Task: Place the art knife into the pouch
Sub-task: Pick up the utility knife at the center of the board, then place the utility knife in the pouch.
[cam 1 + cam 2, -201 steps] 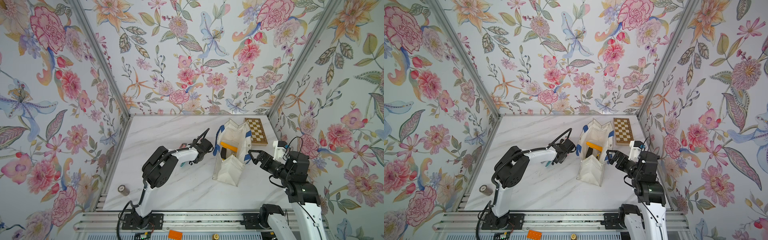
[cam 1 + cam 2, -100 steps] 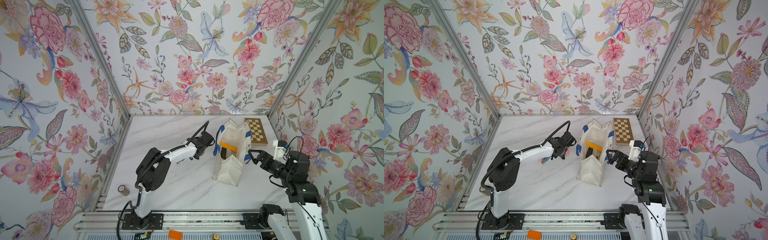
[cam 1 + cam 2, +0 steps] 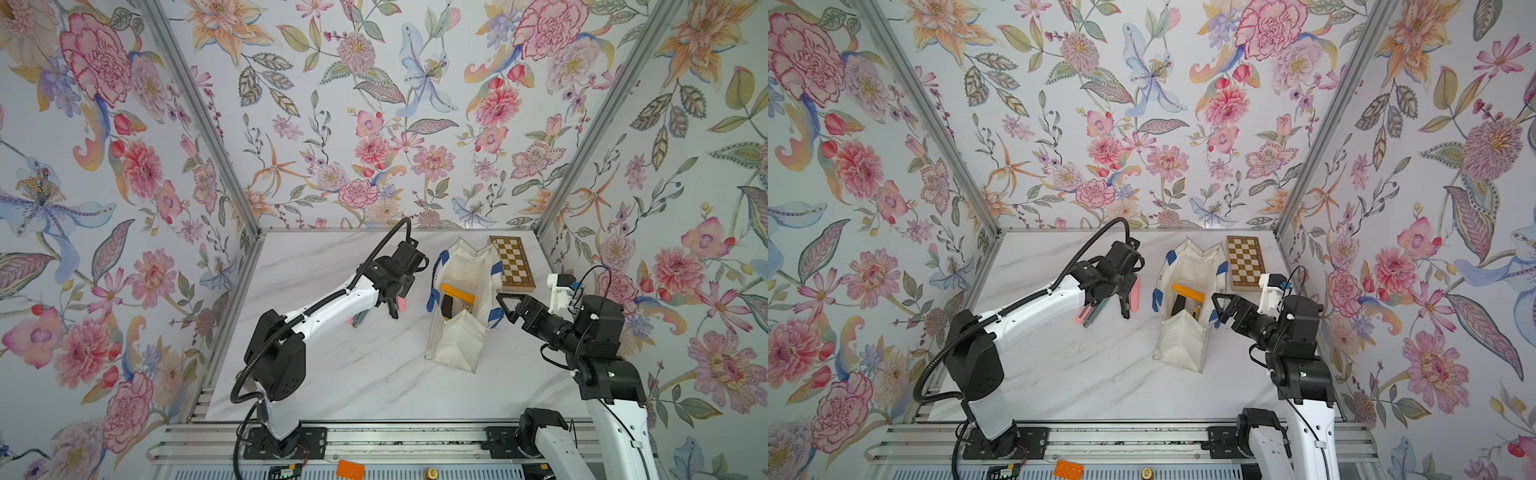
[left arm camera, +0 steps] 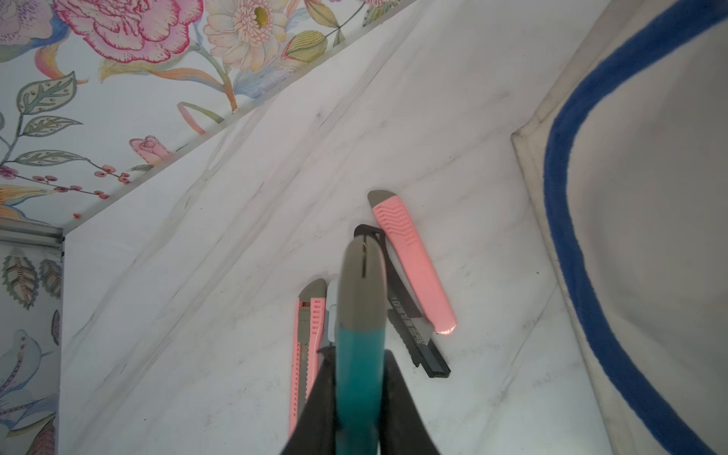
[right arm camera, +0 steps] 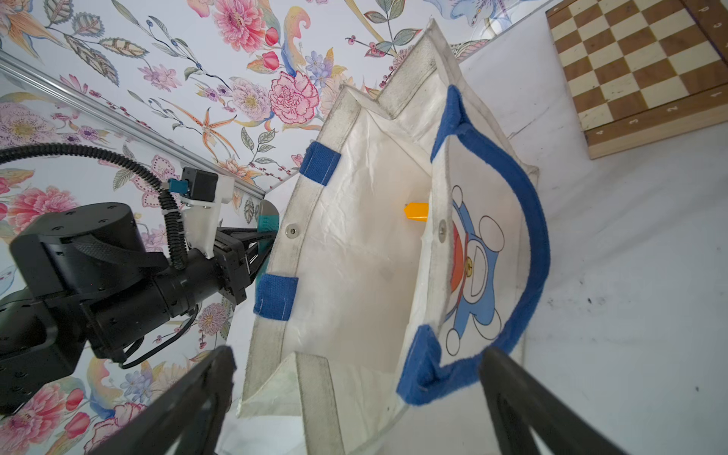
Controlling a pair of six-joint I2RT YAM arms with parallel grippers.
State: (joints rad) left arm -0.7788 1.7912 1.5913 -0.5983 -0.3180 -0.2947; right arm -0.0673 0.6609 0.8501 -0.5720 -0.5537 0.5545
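Left claw (image 4: 359,378) higher (art knife (image 4: 361,291) within)

Table (image 3: 353,374): pouch (image 3: 457,349), chessboard (image 3: 511,262) (perhaps four knives (image 4: 413,260))

Was walled on three sides with pale wallpaper (image 3: 374,104) printed in large pink, orange and blue flowers with green leaves. Was framed at both back corners by slanting grey aluminium posts (image 3: 203,124). Was floored with a white, grey-veined marble tabletop (image 3: 365,382), edged along the front by a slotted aluminium rail (image 3: 415,436). Was lit softly and evenly.
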